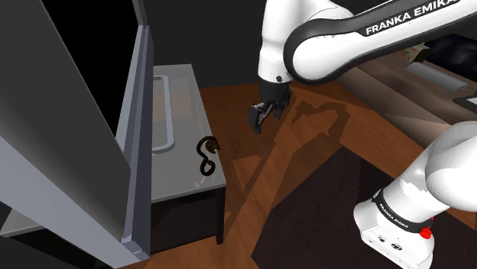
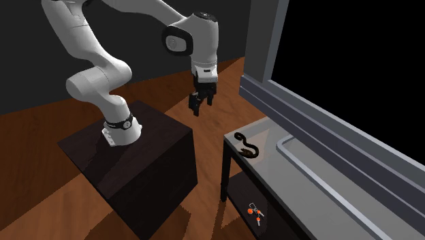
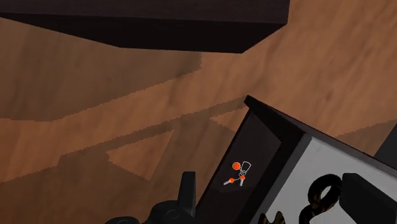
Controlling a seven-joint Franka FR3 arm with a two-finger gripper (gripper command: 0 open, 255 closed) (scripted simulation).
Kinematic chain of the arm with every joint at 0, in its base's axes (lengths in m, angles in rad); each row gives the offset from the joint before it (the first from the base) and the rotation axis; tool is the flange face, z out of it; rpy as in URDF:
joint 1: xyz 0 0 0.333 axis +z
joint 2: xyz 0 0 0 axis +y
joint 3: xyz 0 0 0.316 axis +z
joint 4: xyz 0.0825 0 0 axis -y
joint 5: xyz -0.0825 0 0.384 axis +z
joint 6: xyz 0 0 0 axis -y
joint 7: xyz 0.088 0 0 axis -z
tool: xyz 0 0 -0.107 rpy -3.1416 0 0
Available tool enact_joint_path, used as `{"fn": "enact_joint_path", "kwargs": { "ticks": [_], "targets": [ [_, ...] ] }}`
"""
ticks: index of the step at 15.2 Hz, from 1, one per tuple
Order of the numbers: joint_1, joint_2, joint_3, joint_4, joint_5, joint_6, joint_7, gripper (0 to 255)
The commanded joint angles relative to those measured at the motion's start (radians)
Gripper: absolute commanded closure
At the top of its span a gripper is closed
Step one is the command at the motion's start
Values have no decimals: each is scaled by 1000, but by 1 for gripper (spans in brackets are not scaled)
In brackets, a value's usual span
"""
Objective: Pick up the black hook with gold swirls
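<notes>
The black hook with gold swirls (image 1: pixel 206 153) lies flat near the corner of a grey table top (image 1: pixel 180 182), also seen in the second exterior view as the hook (image 2: pixel 248 145) on the table (image 2: pixel 300 187). My gripper (image 1: pixel 262 116) hangs open in the air beside the table, above the wooden floor and off the hook's side, touching nothing. In the second exterior view the gripper (image 2: pixel 198 103) is up and to the left of the hook. In the wrist view the hook (image 3: pixel 321 194) shows near the right finger (image 3: pixel 362 198), far below the gripper (image 3: pixel 273 198).
The television's looped grey foot rests on the table behind the hook. A large grey-framed television with a black screen stands on the table. Small orange-tagged keys (image 2: pixel 255 213) lie on the lower shelf. The dark stand (image 2: pixel 136 163) sits on wooden floor.
</notes>
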Motion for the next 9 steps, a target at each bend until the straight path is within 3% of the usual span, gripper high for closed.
{"fn": "enact_joint_path", "kwargs": {
  "ticks": [1,9],
  "targets": [
    [-5,82,30,26,-27,57,50,0],
    [13,426,90,198,-235,198,296,0]
  ]
}}
